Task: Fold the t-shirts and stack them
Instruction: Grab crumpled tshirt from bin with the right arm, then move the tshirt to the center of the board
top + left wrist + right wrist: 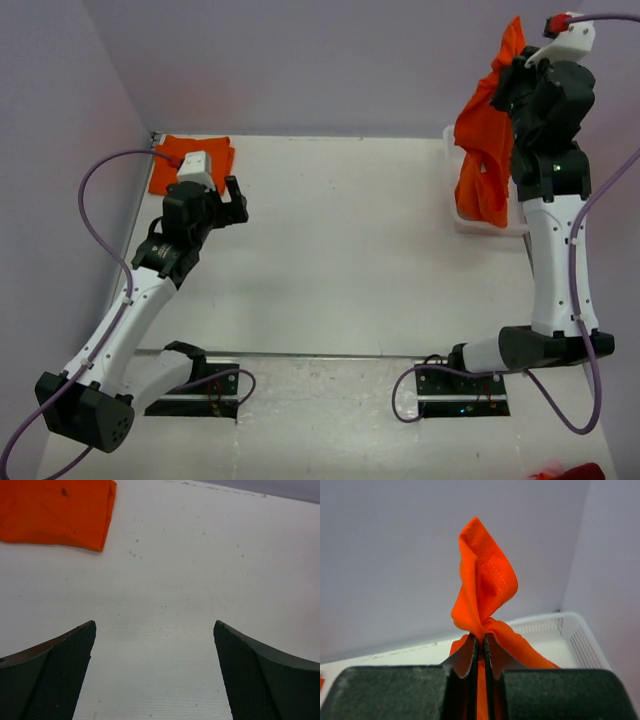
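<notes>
- One folded t-shirt (191, 162) already lies flat on the bench (340, 250) at 10 o'clock, a neat orange rectangle with squared edges. From the left wrist view it (55, 511) sits well clear of the left arm.
- By my reading you are at the start of the second shirt: picked up, but not yet laid out, folded or stacked.
- Your right gripper (480, 645) has its jaws closed tight on a pinch of the hanging t-shirt (485, 590), and a hemmed, stitched edge stands up above the pinch.
- From above, that shirt (485, 150) hangs bunched and twisted from the right gripper (513, 62) at 2 o'clock, its lower end draping over the white lattice basket (452, 140). It looks soft and thin, with no flat face showing.
- Your left gripper (155, 630) hovers over bare bench at 9 o'clock, jaws spread wide and holding nothing; from above it (235, 195) sits just beside the folded shirt.
- Left to do, as I judge it: carry the hanging shirt to open bench, spread it, fold it, and set it on the folded one. The cloth hides part of the basket, so you cannot tell whether more shirts wait inside.
</notes>
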Motion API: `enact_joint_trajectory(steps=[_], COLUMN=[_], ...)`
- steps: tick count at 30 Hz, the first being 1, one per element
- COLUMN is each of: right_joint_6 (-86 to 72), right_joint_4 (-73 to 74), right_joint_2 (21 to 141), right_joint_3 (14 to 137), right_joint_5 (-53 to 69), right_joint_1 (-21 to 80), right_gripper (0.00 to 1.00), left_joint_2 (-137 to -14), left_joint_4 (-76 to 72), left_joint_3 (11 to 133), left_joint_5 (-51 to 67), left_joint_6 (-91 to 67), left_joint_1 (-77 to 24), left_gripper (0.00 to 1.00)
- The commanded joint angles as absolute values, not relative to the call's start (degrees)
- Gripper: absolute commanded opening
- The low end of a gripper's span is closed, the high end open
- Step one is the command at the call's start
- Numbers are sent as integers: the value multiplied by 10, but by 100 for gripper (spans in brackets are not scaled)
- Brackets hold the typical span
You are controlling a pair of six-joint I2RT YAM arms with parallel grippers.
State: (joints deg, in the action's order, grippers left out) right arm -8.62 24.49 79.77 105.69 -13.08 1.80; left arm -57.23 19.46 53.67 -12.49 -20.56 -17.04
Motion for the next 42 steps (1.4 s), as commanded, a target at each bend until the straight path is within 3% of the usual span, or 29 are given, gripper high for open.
enact_joint_trajectory(steps=[1, 4, 13, 19, 27, 34, 39, 42], right_joint_6=[-10, 20, 21, 2, -20, -34, -20, -18], right_joint_4=[226, 251, 248, 265, 287, 279, 306, 336], right_joint_2=[805, 803, 692, 638, 621, 677, 812, 919], right_joint_3=[1150, 1210, 1210, 1194, 1168, 1119, 1176, 1279], right_joint_5=[-30, 4, 85, 167, 220, 176, 134, 127], right_joint_1=[54, 105, 236, 250, 250, 257, 264, 265], right_gripper=[0, 0, 0, 0, 0, 0, 0, 0], left_joint_2=[-563, -563, -494, -450, -425, -439, -462, -480], left_joint_4=[206, 191, 190, 234, 246, 234, 229, 230], left_joint_3=[556, 545, 540, 578, 583, 579, 579, 579], left_joint_5=[-97, -62, -82, -173, -202, -172, -146, -161], left_joint_6=[-180, -169, -162, -186, -214, -175, -195, -241], left_joint_1=[-172, -172, -172, -172, -172, -172, -171, -172], left_gripper=[100, 100, 100, 100, 100, 100, 100, 100])
